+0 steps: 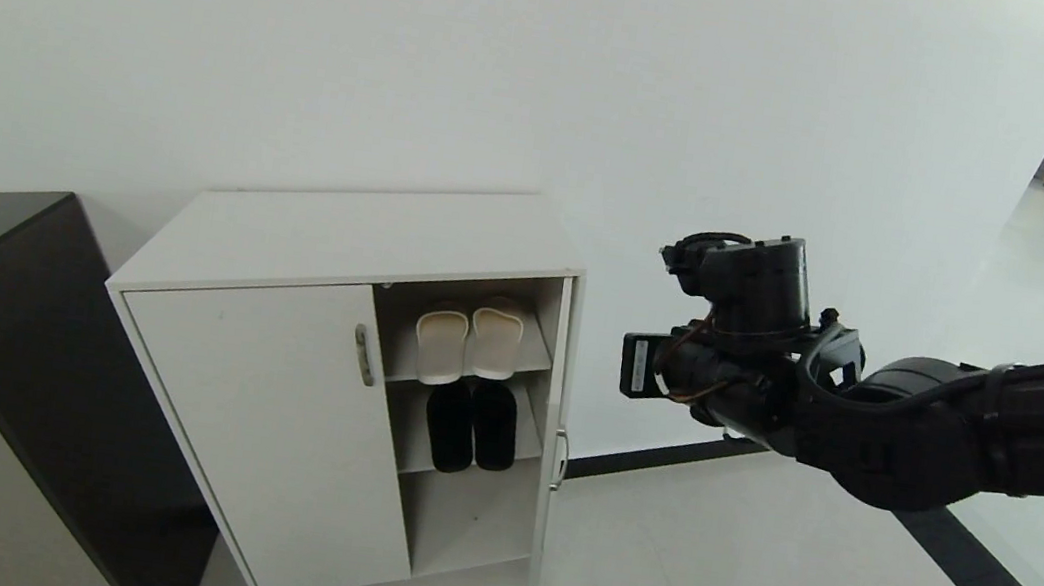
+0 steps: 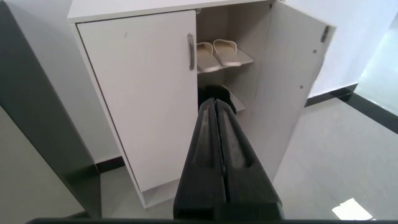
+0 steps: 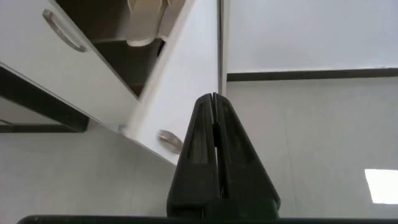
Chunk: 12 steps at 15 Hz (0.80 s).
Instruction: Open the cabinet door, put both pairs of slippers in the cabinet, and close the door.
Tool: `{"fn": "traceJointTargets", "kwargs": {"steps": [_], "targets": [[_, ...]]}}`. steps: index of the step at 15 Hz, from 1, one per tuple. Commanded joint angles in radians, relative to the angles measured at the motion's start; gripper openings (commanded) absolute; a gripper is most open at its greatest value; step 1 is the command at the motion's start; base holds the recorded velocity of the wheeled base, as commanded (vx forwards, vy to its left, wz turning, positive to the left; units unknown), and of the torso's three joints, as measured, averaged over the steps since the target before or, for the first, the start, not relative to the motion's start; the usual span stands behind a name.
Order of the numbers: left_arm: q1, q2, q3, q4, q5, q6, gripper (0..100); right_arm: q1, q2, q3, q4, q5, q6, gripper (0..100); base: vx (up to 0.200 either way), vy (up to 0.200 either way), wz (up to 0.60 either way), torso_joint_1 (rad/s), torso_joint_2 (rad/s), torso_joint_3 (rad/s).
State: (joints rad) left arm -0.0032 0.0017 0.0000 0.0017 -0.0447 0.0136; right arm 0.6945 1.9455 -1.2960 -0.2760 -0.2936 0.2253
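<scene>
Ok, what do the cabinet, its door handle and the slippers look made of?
Cabinet: likely laminated board, matte white, flat even panels. Door handle: probably brushed metal, grey sheen. Cream slippers and black slippers: seemingly moulded foam or rubber, matte.

The white rectangular board cabinet [image 1: 339,229] is finished in a smooth, matt laminate. Its curved door handle [image 1: 364,354] is seen as brushed metal. Inside the cabinet, the cream foam-like slippers [image 1: 467,344] and the black slippers [image 1: 471,425] are seen as matt. The grey floor [image 1: 746,585] beneath the cabinet is polished and glossy.
</scene>
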Motion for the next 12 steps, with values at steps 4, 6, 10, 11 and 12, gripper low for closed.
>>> {"fn": "traceJointTargets", "kwargs": {"steps": [4, 6, 10, 11, 12], "targets": [[0.0, 0.0, 0.0, 0.0, 0.0, 0.0, 0, 0.02, -0.022, 0.133, -0.103, 0.007, -0.037, 0, 0.0, 0.0, 0.0, 0.0, 0.0, 0.0], [0.0, 0.0, 0.0, 0.0, 0.0, 0.0, 0, 0.036, -0.019, 0.147, -0.104, 0.008, -0.037, 0, 0.0, 0.0, 0.6, 0.0, 0.0, 0.0], [0.0, 0.0, 0.0, 0.0, 0.0, 0.0, 0, 0.046, -0.014, 0.153, -0.104, 0.008, -0.037, 0, 0.0, 0.0, 0.6, 0.006, 0.0, 0.006], [0.0, 0.0, 0.0, 0.0, 0.0, 0.0, 0, 0.046, -0.013, 0.153, -0.104, 0.008, -0.037, 0, 0.0, 0.0, 0.6, 0.012, 0.0, 0.002], [0.0, 0.0, 0.0, 0.0, 0.0, 0.0, 0, 0.045, -0.005, 0.156, -0.106, 0.014, -0.037, 0, 0.0, 0.0, 0.6, 0.002, 0.01, -0.002]]}}
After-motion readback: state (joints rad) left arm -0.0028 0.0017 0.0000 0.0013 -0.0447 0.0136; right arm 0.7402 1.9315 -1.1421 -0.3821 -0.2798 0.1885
